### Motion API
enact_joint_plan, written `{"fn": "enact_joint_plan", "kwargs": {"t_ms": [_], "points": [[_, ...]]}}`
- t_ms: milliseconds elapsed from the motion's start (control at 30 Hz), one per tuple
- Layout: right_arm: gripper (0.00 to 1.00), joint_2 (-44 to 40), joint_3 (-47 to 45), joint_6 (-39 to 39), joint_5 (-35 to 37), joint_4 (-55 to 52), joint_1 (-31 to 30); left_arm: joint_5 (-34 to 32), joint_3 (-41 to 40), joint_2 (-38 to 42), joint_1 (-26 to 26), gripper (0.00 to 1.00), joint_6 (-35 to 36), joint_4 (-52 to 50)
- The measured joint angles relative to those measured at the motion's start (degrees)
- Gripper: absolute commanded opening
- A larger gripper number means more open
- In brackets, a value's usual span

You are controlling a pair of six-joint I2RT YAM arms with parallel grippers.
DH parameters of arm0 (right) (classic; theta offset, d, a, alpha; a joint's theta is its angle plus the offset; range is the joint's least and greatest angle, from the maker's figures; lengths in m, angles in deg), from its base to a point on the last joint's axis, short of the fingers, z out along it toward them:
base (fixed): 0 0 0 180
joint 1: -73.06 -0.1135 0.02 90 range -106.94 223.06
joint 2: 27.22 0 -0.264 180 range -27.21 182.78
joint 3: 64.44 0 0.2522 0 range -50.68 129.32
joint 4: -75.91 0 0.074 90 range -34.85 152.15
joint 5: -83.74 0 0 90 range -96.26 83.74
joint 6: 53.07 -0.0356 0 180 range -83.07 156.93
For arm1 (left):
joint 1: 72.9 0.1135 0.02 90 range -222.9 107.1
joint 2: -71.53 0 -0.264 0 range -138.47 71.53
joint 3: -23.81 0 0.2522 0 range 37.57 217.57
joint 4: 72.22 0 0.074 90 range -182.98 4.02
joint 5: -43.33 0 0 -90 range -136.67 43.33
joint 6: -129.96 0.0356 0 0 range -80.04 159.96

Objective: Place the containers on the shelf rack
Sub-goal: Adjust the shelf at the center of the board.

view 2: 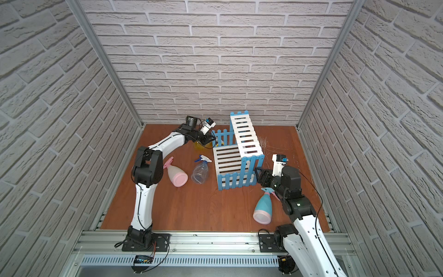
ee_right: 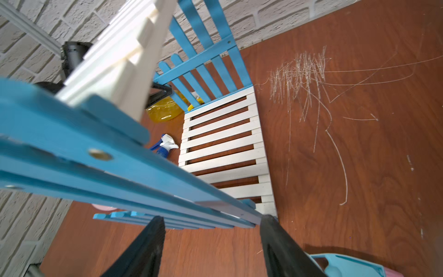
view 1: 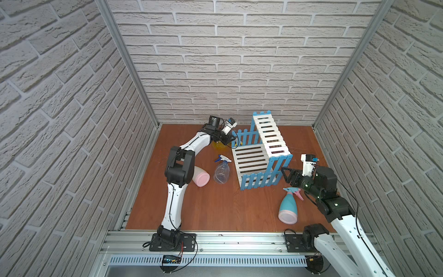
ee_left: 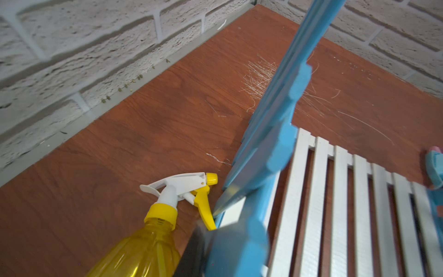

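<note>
Right wrist view: right gripper (ee_right: 212, 218) fingers apart, straddling blue side panel (ee_right: 119, 153) of shelf rack (ee_right: 223, 144). In a top view: left gripper (view 1: 228, 139) clamped on rack's opposite panel (view 1: 240, 138); rack right of tabletop (view 1: 215, 211) centre, toward back edge.
</note>
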Motion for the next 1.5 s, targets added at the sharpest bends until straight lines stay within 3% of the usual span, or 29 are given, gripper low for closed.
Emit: {"fn": "enact_joint_plan", "kwargs": {"t_ms": [167,533,867,1067,1167,1300,1500], "points": [[0.67,4.04,0.02,-0.39,4.26,1.75,-0.02,-2.75,-7.37,4.76,-1.03,0.03,-2.25,2.34],[0.67,14.95,2.58,1.38,10.47,7.76,-0.04,-22.29,-21.00,13.55,-6.73,0.01,-8.33,11.28],[0.67,25.86,6.95,4.00,14.14,14.03,0.66,-42.14,-28.39,21.24,-14.40,0.01,-22.91,6.49],[0.67,30.99,9.46,4.96,14.27,17.77,1.73,-47.28,-32.41,25.46,-16.28,0.06,-31.78,3.10],[0.67,32.02,9.86,4.96,14.25,18.75,2.05,-48.70,-33.03,26.08,-17.07,0.14,-33.86,2.12],[0.72,31.63,9.94,4.76,14.25,18.58,2.27,-49.72,-33.03,26.29,-17.44,0.40,-35.93,2.01],[0.91,25.75,9.97,4.98,14.27,14.56,2.34,-50.01,-33.11,27.91,-17.49,0.74,-37.31,2.08]]}}
